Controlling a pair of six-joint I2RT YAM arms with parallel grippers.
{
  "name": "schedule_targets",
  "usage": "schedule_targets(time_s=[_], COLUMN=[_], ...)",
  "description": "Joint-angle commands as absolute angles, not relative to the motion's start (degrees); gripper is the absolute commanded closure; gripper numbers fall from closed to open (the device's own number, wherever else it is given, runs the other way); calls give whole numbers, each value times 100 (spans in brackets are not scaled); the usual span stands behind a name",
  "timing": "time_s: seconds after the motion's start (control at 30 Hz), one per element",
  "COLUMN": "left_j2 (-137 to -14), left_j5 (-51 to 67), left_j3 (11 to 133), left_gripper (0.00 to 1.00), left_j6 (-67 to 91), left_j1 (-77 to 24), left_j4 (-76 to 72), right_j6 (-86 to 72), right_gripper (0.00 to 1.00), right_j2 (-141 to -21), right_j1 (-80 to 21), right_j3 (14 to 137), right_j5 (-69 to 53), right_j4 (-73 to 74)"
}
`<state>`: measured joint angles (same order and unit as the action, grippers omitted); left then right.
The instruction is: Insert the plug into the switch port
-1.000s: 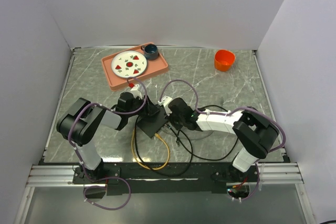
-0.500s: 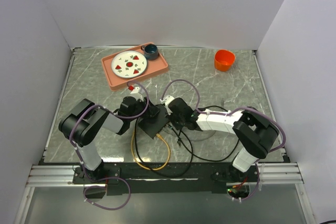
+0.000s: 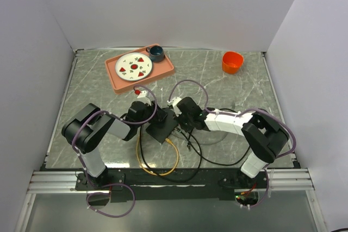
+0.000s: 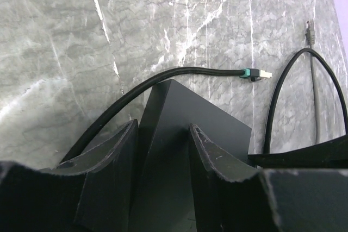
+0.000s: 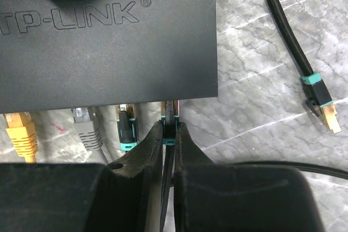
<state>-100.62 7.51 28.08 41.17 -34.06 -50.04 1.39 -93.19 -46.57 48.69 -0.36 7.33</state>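
Left of centre in the overhead view, your left gripper (image 3: 153,118) covers part of the switch (image 3: 162,130), so you can't read its grip from there. Your left wrist view settles it: both scuffed black fingers (image 4: 117,158) press the sides of the smooth matte box, and only its far corner shows clearly. Compared with a second ago, that arm sits lower and further right in the overhead frame.

Just right of it, your right gripper (image 3: 178,119) is pinched tight on the plug (image 5: 169,126), a teal-collared black connector at the switch's lower edge. Its fingers hide whether the plug is seated. A yellow plug (image 5: 19,129), a grey plug (image 5: 87,126) and a second teal-collared plug (image 5: 126,130) meet the same edge to its left. At far right, a loose gold-tipped plug (image 5: 321,104) lies on the veined grey marble table (image 5: 261,42).
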Motion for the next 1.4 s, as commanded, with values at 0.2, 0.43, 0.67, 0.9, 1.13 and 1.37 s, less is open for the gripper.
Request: schedule_targets(time_s=[0.2,0.43,0.67,0.9,1.13,1.37], left_j2=[-9975,-10239,-9862,-9291,-8833,-8526], left_j5=[3032,2989,2191,1294,906,502], left_j3=[3252,3357,3348,3463,3498,3674], left_gripper=[58,58,48,25,7,1], left_j6=[4886,5229,4993,4728,4588,4483], left_j1=[-4983,-5343,-5361,-5028,-4395,-3763], left_j4=[-3832,-4184,-3465,-2347,-1627,-801], right_j6=[53,26,53,184,308,351], right_gripper=[100,100,100,100,67,45], right_j2=[-9360,-9448,-9387,-9308,-9238,-9150], right_j1=[-4526,-4456,-4438,-4438,-4438,-4447], right_j3=[6029,6301,6171,5941,5679,5590], right_j5=[-1055,-1222,-1213,-1055,-941,-817], right_j4=[-2549,-2575,-2522,-2251,-1952,-1434])
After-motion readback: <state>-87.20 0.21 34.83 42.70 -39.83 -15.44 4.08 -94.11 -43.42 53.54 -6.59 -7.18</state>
